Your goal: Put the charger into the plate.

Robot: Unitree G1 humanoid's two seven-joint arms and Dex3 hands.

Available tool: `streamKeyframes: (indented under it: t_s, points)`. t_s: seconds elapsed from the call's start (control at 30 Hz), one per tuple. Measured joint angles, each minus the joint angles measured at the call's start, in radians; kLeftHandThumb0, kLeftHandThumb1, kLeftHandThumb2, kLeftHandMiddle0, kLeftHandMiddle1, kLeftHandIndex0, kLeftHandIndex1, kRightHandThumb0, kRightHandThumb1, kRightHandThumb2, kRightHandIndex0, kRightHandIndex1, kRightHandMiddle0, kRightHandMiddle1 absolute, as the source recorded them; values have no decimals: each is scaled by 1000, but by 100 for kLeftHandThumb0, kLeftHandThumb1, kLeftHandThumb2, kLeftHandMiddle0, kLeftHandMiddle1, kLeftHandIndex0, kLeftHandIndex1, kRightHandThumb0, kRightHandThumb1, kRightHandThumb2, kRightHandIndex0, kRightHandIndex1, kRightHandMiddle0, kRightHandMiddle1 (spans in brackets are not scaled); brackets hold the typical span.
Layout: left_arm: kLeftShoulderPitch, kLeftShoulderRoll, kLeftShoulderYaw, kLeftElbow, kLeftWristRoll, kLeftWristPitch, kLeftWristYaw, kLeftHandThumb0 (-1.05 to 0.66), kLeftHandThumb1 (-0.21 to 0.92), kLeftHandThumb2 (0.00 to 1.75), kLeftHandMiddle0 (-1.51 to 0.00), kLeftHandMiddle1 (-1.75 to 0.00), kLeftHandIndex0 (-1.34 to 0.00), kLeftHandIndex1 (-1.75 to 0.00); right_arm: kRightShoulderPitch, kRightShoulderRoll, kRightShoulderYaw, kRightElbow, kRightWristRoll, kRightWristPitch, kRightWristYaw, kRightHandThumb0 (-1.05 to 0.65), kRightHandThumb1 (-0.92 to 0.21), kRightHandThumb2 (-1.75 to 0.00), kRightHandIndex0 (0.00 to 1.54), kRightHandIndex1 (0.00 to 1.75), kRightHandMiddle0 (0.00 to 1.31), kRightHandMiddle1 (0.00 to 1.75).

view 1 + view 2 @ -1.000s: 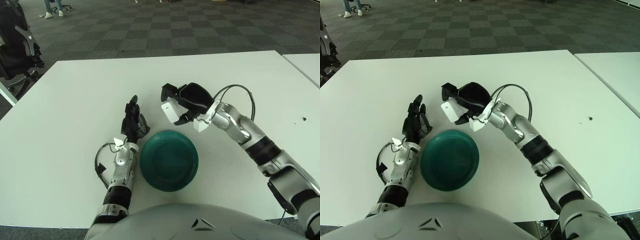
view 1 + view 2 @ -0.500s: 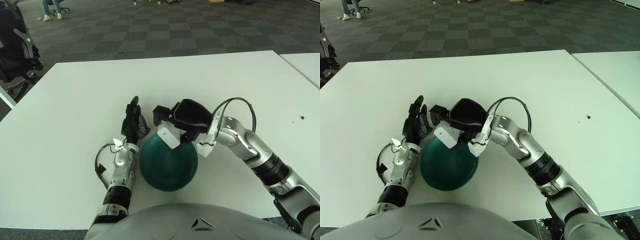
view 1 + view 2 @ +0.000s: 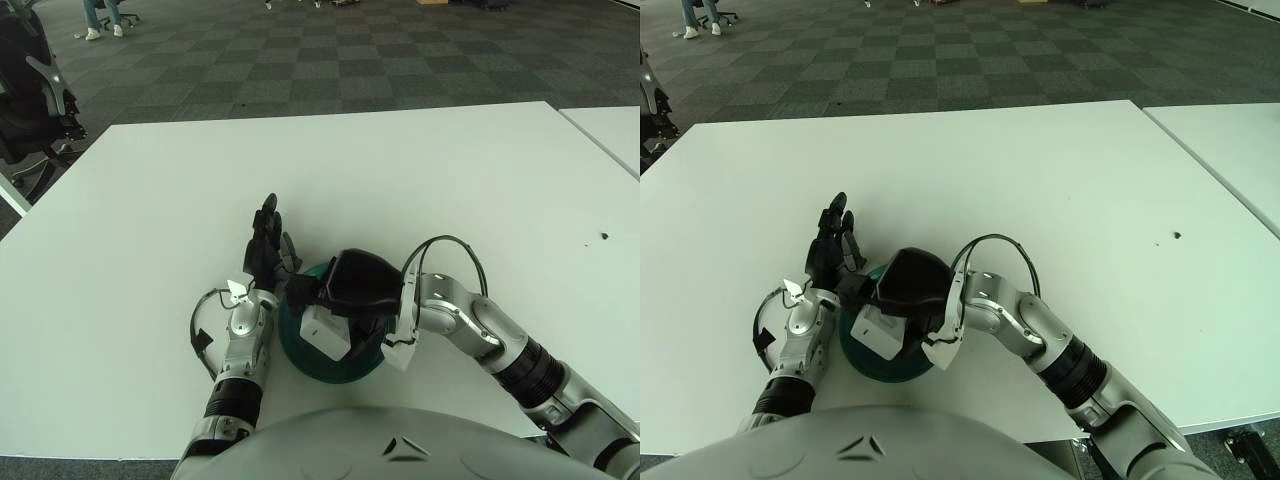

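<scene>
Two head-mounted eyes, set side by side, both look forward and steeply down over the robot's own grey chest [image 3: 400, 445] onto the white table [image 3: 480, 170]. Close range: the arms fill the lower half of each view. Beyond the far table edge, chequered carpet [image 3: 970, 50] shows. Both views share nearly the whole scene. The right eye view sits slightly rightward, showing more of a neighbouring table [image 3: 1230, 140] at right.

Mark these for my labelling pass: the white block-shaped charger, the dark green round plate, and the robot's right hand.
white block-shaped charger [image 3: 325, 333], left eye view, on its white front face.
dark green round plate [image 3: 352, 372], left eye view, on the near rim.
right hand [image 3: 357, 282], left eye view, on its black back, over the plate.
</scene>
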Motion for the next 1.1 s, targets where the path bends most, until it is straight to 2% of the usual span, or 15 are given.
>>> streamKeyframes:
  t_s: [0.4,0.53,0.73,0.77,0.83,0.9,0.93,1.0,1.1]
  points:
    - [57,5,-43,-79,1,71,53,-97,92,104,-6,0,0,-28,-2,9,-2,70,-43,-30,-33,-47,-34,-128,112,175,59,175]
    - [54,7,-45,-77,0,102,56,-95,92,103,-7,0,0,-29,-4,16,-3,70,-44,-29,-25,-45,-42,-118,99,175,53,175]
    - [-10,7,-12,17,-32,110,15,-91,92,100,-7,0,0,-28,-3,20,-5,70,-36,-22,-6,-40,-67,-86,71,175,35,175]
    - [-23,6,-7,30,-39,109,8,-90,92,99,-6,0,0,-28,-2,19,-7,70,-36,-24,-7,-55,-76,-79,69,175,29,174]
    - [-52,4,9,63,-48,100,-6,-90,92,97,-6,0,0,-27,0,15,-10,73,-38,-34,-16,-69,-84,-74,65,175,23,172]
    - [-89,3,25,103,-60,89,-22,-90,92,95,-6,0,0,-27,-1,9,-11,80,-40,-46,-28,-80,-89,-73,51,175,17,165]
    - [-107,2,35,125,-68,85,-31,-90,92,95,-5,0,0,-26,-1,5,-12,85,-42,-52,-34,-82,-89,-73,49,175,16,164]
    - [-136,2,54,164,-89,73,-55,-90,92,96,-5,0,0,-27,-3,0,-13,96,-48,-68,-47,-89,-91,-78,35,156,11,152]
    - [-166,1,85,206,-132,50,-112,-91,92,97,-5,0,0,-27,-9,-8,-19,115,-76,-98,-92,-94,-92,-83,27,135,7,140]
